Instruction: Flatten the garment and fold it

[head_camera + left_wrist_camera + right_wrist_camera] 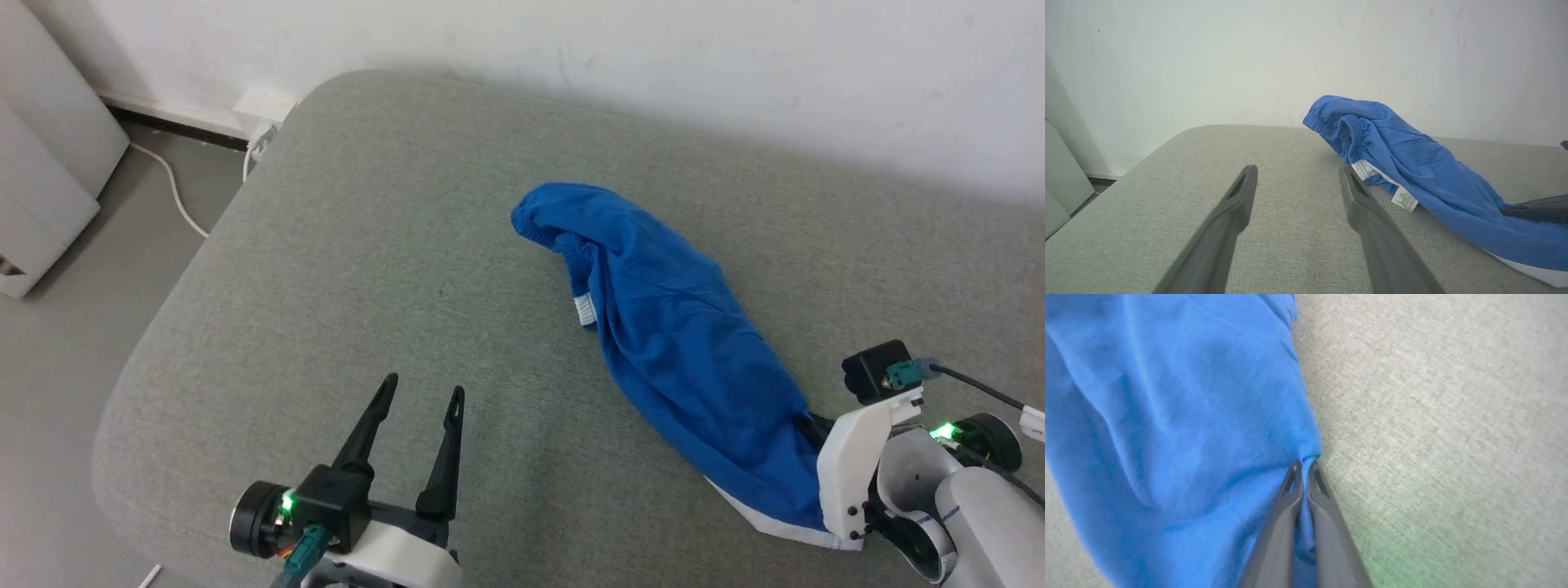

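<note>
Blue shorts (678, 343): we see them in a long, crumpled heap on the cushion, running from its middle toward our right arm. They are neither spread flat nor folded.
Gathered waistband (571, 249): it sits at the far end of the heap, toward the wall (735, 65), bunched and turned over on itself.
White tag (584, 309): it hangs out just below the waistband on the side facing our left arm, with its end on the cushion.
White stripe (775, 523): it shows along the near lower edge of the heap, close to our right wrist.
Our right gripper (1303, 464): the jaws are pressed together, pinching the edge of the blue cloth at the near end, and the cloth puckers at the tips. In the head view the cloth hides most of the fingers.
Our left gripper (424, 384): the jaws are spread with nothing between them. They point toward the waistband end and are apart from the shorts. They do not touch the cushion.
Grey cushion (326, 286): woven cloth with a rounded corner, its far edge against the wall.
Grey floor (49, 367): it lies to the left of the cushion, and a white cable (175, 192) crosses it to a socket (263, 104) at the foot of the wall.
</note>
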Robot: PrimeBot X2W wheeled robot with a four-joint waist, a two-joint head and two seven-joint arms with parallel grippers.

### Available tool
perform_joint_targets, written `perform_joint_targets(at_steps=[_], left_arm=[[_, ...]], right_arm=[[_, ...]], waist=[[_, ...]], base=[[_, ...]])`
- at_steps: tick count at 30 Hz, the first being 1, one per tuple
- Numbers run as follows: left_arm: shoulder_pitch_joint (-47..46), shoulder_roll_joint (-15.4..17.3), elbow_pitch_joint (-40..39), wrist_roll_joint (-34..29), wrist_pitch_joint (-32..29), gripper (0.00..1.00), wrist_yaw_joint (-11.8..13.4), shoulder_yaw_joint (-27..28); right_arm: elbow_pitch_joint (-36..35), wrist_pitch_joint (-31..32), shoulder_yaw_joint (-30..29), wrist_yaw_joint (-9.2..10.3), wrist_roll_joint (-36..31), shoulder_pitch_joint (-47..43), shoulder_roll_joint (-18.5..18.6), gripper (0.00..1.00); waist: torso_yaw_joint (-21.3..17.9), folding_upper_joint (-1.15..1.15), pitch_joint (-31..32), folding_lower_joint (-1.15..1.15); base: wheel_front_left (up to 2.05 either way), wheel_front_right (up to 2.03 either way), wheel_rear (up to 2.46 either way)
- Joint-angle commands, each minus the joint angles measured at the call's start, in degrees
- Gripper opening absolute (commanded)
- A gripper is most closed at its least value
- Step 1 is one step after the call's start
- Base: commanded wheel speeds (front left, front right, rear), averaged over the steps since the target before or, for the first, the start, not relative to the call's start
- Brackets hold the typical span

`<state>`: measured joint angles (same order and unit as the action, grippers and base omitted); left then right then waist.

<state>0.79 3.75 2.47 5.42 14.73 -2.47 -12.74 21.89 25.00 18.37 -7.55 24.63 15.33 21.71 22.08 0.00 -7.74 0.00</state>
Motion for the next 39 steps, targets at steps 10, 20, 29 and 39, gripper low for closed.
perform_joint_targets(at_steps=[10, 20, 29, 39], left_arm=[[0.4, -0.5, 1.1, -1.3, 0.3, 1.00, -1.2, 1.3], [0.5, -0.7, 1.2, -0.9, 0.3, 1.00, -1.3, 1.9], [-1.0, -0.8, 1.4, -0.3, 0.3, 1.00, -1.7, 1.7], [-1.4, -0.9, 2.0, 1.0, 0.3, 1.00, -2.6, 0.7]], right_arm=[[-1.6, -10.4, -8.6, 0.06, -0.1, 0.2, 0.6, 0.00], [-6.6, -8.3, -23.9, 0.06, -6.8, -7.6, -2.4, 0.00], [-7.6, -13.1, -25.1, 0.06, -10.0, -10.1, -7.1, 1.00], [-19.3, -29.4, -23.3, 0.06, -11.0, -14.8, -11.0, 1.00]], waist=[[-7.5, 0.00, 3.8, 0.00], [-12.5, 0.00, 3.6, 0.00], [-16.4, 0.00, 3.6, 0.00], [-19.0, 0.00, 4.6, 0.00]], base=[[0.00, 0.00, 0.00], [0.00, 0.00, 0.00], [0.00, 0.00, 0.00], [0.00, 0.00, 0.00]])
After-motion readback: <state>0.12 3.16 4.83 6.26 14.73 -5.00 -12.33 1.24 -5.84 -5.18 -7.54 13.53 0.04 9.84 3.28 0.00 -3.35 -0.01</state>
